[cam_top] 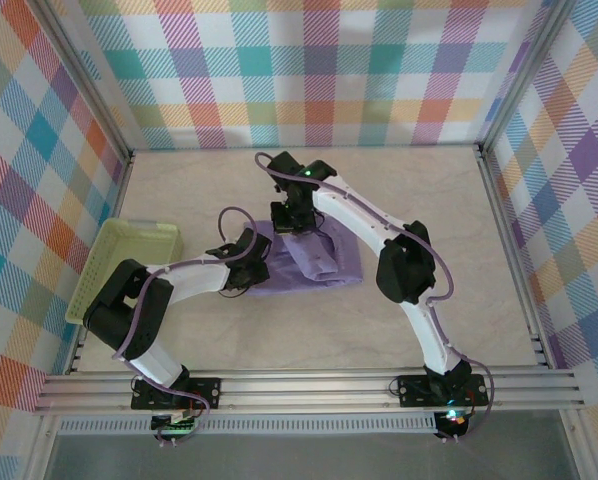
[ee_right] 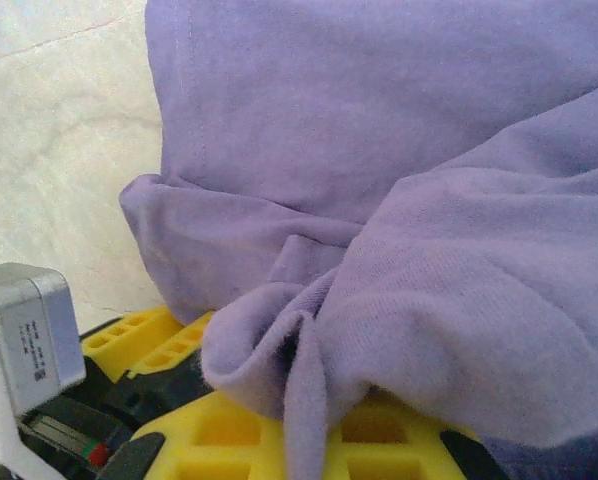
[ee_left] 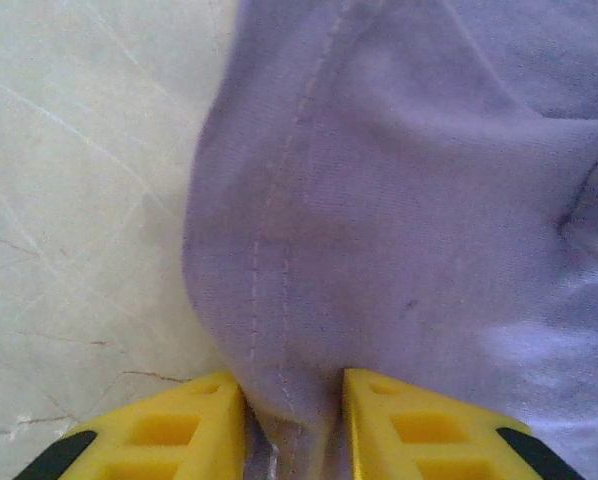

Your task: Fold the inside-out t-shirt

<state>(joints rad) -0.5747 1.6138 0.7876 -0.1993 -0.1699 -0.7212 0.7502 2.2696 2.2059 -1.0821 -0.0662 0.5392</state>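
Now, nearest the arm bases, low and left of centre in the overhead view, the left fingers sit at the left edge of the inside-out t-shirt. From the wrist view, a stitched hem fold lies between the two yellow fingers. It isn't gripped yet; the fingers are still closing. The shirt lies mid-worktop, a lavender bundle partly doubled over. The green basket is off at the left of the frame, apart from it. Further back, at the shirt's top edge, the right fingers are closed on a bunched corner, with cloth spilling over them in the wrist view.

Here are the risks as I read them. The left hold may take only the hem's edge, so a quick lift could slide it free and drop that side. With both arms crowded over a small bundle, mismatched pulls could drag the shirt across the worktop or undo the fold. The right's bunched grab may also carry an extra layer along, leaving a lumpy crease.
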